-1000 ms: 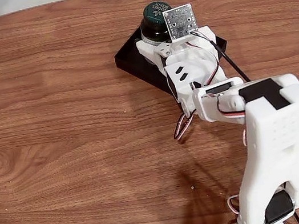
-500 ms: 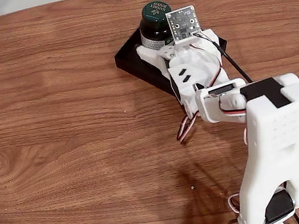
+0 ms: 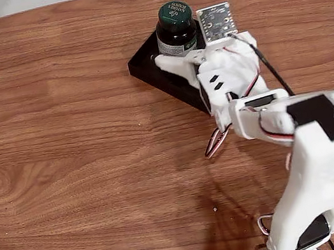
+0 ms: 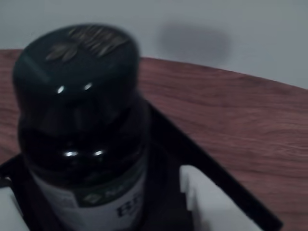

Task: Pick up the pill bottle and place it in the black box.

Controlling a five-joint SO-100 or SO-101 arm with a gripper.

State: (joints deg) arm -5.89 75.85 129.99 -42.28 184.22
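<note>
The pill bottle (image 3: 176,27), dark green with a printed cap and a white label, stands upright inside the black box (image 3: 147,67) near the table's far edge. My gripper (image 3: 182,55) reaches into the box from the right and brackets the bottle's base, with one white finger (image 3: 171,63) in front of it. In the wrist view the bottle (image 4: 82,120) looms close at the left, and a dark gap separates it from the white finger (image 4: 195,195) on the right, over the black box (image 4: 219,190). The gripper is open.
The round wooden table (image 3: 65,169) is bare to the left and front of the box. The white arm (image 3: 309,158) and its loose cables (image 3: 215,142) cross the right side. A pale wall lies beyond the far table edge.
The arm has shifted to the right and slightly to the front, and the fingers have spread off the bottle. The bottle stays upright in the black box at nearly the same spot.
</note>
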